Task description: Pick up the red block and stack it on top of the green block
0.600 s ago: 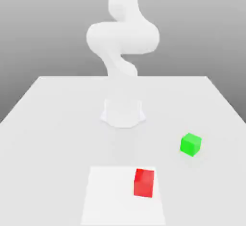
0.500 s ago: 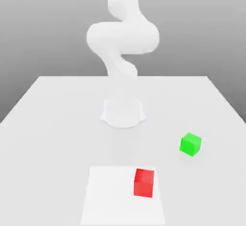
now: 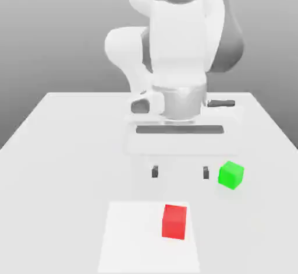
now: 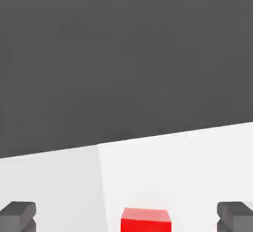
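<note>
My table [image 3: 64, 150] spreads white beneath my arm [image 3: 177, 39]. My gripper [image 3: 180, 172] hangs released, jaws wide apart with nothing between them, above the table's middle. On the paler square patch [image 3: 134, 238] at the exterior view's six o'clock sits the red block [image 3: 174, 221], apart from my fingertips [image 4: 18, 215]. The green block [image 3: 231, 175] rests near four o'clock.
</note>
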